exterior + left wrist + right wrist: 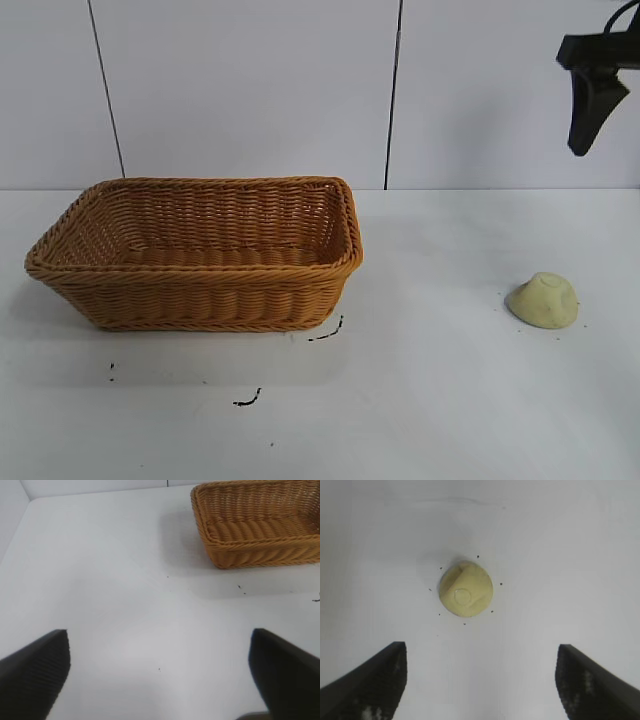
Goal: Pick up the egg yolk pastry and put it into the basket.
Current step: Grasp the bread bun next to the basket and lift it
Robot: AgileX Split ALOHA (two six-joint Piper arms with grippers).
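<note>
The egg yolk pastry (543, 300), a small pale yellow dome, lies tipped on the white table at the right. It also shows in the right wrist view (465, 588), apart from the fingers. My right gripper (590, 125) hangs high above the pastry, open and empty (480, 675). The orange-brown wicker basket (200, 292) stands at the left and holds nothing; it also shows in the left wrist view (240, 550). My left gripper (160, 670) is open and empty over bare table, away from the basket, and is out of the exterior view.
Small dark crumbs and marks (247, 400) lie on the table in front of the basket. Tiny specks ring the pastry (492, 612). A white panelled wall (250, 90) stands behind the table.
</note>
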